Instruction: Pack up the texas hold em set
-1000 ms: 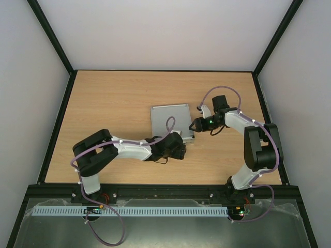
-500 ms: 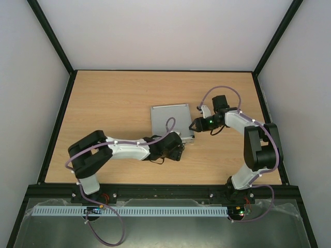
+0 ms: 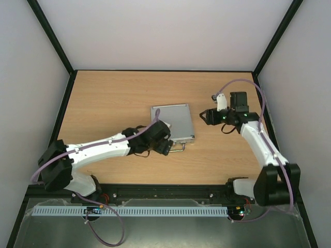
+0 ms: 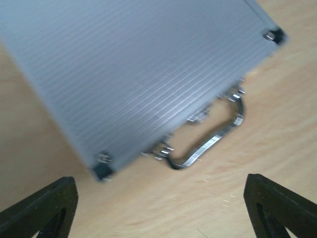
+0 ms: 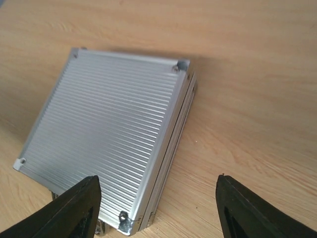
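Note:
The silver aluminium case lies shut and flat on the wooden table, its metal handle lying flat at its near edge. My left gripper is open and empty, low over the table by the case's near left corner; in the left wrist view the ribbed lid and handle lie ahead of the jaws. My right gripper is open and empty, a little to the right of the case; in the right wrist view the case lies ahead. Chips, dice and card deck box are out of view.
Bare wooden table lies around the case. White walls with black frame posts close the left, back and right sides. A black rail runs along the near edge by the arm bases.
My left arm has drawn back and its gripper has slid left off the case's near edge, uncovering the handle. My right gripper has drawn back to the right, away from the case.

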Motion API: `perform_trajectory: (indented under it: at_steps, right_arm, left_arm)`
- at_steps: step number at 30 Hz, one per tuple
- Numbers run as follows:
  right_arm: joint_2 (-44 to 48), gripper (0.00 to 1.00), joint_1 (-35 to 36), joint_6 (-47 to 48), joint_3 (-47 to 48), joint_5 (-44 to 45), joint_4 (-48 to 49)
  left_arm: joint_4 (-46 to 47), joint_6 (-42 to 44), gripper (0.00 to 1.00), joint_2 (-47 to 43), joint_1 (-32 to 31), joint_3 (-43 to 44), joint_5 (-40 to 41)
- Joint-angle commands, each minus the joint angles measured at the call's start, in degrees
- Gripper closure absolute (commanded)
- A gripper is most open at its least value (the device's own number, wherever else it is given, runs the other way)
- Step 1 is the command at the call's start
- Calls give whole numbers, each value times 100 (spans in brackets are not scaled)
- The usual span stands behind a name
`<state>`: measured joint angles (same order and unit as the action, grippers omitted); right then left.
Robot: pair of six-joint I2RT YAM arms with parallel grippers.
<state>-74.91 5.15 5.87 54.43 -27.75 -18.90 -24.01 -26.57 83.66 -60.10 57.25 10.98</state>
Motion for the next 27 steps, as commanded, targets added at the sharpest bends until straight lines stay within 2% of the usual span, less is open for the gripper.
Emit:
perform_trajectory:
  at_steps: [1, 2, 4, 5, 9, 12, 15, 22, 27]
  right_arm:
    - [948, 34, -23, -460, -491, 630, 449]
    - [1244, 28, -23, -574, -632, 789, 626]
    - [1626, 7, -23, -904, -885, 1153, 931]
    - [1796, 1, -23, -1023, -972, 1267, 1045]
    - [2207, 1, -25, -1384, -973, 1734, 1041]
    - [2311, 2, -23, -1393, -666, 1875, 764]
    - [2331, 1, -23, -1388, -159, 1928, 397]
    - [2232, 1, -23, -1605, 1078, 1787, -95]
    - [2332, 1, -25, -1737, 706, 1639, 145]
  left_arm:
    - [-1163, 531, 2, -359, 597, 544, 685]
    - [-1223, 601, 1, -446, 744, 642, 744]
    - [-1192, 745, 1, -664, 1130, 723, 846]
    - [-1125, 804, 1, -776, 1335, 707, 866]
    - [-746, 962, 1, -1219, 2201, 482, 893]
    - [-521, 944, 1, -1471, 2570, 347, 1085]
    - [-420, 922, 1, -1619, 2622, 369, 1306]
    - [-511, 1031, 1, -1925, 2619, 1083, 1623]
    - [-330, 1027, 1, -2076, 2624, 872, 1676]
